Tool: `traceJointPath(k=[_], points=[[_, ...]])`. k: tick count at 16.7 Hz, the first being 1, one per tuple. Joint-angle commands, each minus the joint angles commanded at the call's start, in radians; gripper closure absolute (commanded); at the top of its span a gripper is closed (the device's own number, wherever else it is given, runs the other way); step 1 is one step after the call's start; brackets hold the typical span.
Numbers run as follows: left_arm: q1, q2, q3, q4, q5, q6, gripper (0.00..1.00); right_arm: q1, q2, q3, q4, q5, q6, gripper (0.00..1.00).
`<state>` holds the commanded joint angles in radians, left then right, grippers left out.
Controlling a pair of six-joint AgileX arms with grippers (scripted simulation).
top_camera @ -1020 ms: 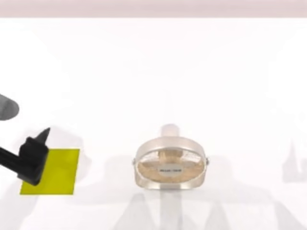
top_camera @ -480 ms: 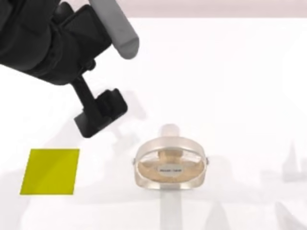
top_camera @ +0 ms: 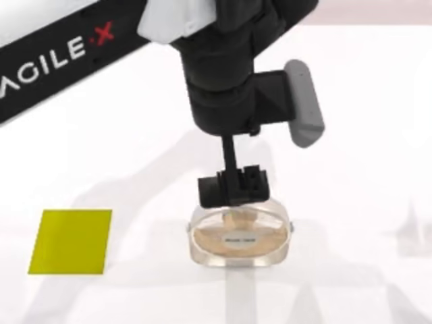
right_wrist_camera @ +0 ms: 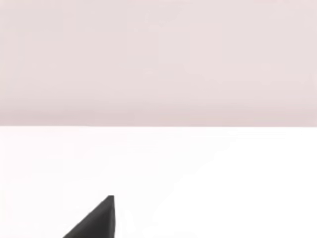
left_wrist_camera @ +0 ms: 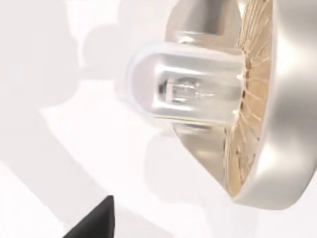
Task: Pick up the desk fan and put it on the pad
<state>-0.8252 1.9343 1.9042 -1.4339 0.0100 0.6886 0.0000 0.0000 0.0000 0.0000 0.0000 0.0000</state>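
The desk fan (top_camera: 239, 237), a pale silver ring with tan blades and a small dark centre label, stands upright at the table's middle front. The olive-yellow pad (top_camera: 71, 241) lies flat at the front left, apart from the fan. My left gripper (top_camera: 233, 192) hangs open, pointing down just behind the fan's top rim, with nothing in it. In the left wrist view the fan's ring (left_wrist_camera: 292, 104) and rear motor housing (left_wrist_camera: 198, 91) take up the right and upper middle, and one dark fingertip (left_wrist_camera: 99, 220) shows. The right gripper is outside the top view; its wrist view shows one fingertip (right_wrist_camera: 99, 220) over bare table.
My left arm's black wrist and grey plate (top_camera: 304, 101) reach in from the upper left, above the table's middle. Faint grey shadows lie round the fan. The table's far edge (right_wrist_camera: 158, 126) meets a pinkish wall.
My left arm swung from over the pad at the front left, up across the table, to just behind the fan. The fan and the pad have not moved.
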Motion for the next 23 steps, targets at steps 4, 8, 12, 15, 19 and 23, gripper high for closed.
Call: traceJointPath(k=[4, 8, 12, 15, 19, 23], points=[[-0.035, 0.102, 0.075, -0.078, -0.008, 0.032, 0.00, 0.000, 0.000, 0.000, 0.000, 0.000, 0.000, 0.00], [-0.035, 0.102, 0.075, -0.078, -0.008, 0.032, 0.00, 0.000, 0.000, 0.000, 0.000, 0.000, 0.000, 0.00], [-0.033, 0.097, 0.030, -0.035, -0.008, 0.033, 0.00, 0.000, 0.000, 0.000, 0.000, 0.000, 0.000, 0.00], [-0.033, 0.089, -0.081, 0.062, -0.008, 0.033, 0.00, 0.000, 0.000, 0.000, 0.000, 0.000, 0.000, 0.00], [-0.033, 0.085, -0.148, 0.128, -0.008, 0.033, 0.00, 0.000, 0.000, 0.000, 0.000, 0.000, 0.000, 0.00], [-0.033, 0.085, -0.148, 0.128, -0.008, 0.033, 0.08, 0.000, 0.000, 0.000, 0.000, 0.000, 0.000, 0.00]])
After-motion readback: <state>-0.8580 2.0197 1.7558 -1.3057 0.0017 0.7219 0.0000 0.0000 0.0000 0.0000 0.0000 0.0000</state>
